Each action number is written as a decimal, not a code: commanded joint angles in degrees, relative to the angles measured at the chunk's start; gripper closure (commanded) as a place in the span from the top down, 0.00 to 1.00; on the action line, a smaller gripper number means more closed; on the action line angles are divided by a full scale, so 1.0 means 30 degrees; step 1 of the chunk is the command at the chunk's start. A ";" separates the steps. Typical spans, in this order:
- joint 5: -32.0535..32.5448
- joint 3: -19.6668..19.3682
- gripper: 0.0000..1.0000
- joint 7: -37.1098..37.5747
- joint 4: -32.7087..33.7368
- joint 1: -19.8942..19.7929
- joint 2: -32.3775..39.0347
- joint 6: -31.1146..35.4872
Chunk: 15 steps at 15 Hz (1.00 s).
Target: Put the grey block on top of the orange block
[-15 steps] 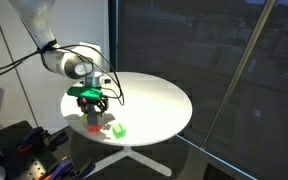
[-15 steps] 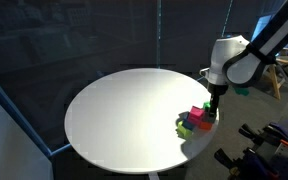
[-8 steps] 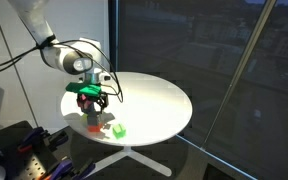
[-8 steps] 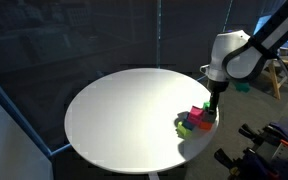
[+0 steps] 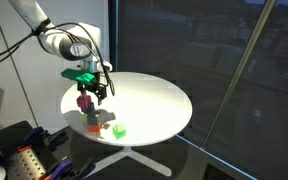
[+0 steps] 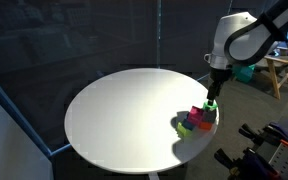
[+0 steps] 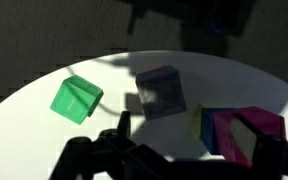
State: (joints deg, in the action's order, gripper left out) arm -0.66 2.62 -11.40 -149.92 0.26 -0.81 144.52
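The grey block [image 7: 161, 92] shows in the middle of the wrist view, looking smaller than the magenta cube. In an exterior view it [image 5: 92, 117] seems to rest on the orange block [image 5: 94, 127]. The wrist view does not show the orange block. My gripper [image 5: 87, 97] hangs open and empty a short way above this stack, near the edge of the round white table [image 5: 154, 100]. In the wrist view its dark fingers [image 7: 189, 152] fill the bottom edge with nothing between them. It is also above the cube cluster in the other exterior view [image 6: 210, 98].
A bright green cube [image 7: 76, 99] lies beside the stack, also seen in an exterior view [image 5: 119, 130]. A magenta cube [image 7: 254, 135] and a yellow-sided cube [image 7: 200, 128] stand close on the other side. Equipment [image 5: 24, 150] sits below the table edge. Dark window panels stand behind.
My gripper has risen straight up from the cube cluster. The grey block has stayed down in the cluster and is no longer between the fingers.
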 commanded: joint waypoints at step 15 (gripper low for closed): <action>-0.1178 0.0717 1.00 0.6600 0.3529 0.1455 -0.1004 -0.3093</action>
State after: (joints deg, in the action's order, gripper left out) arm -2.92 3.79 5.86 -141.07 3.69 -2.59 138.37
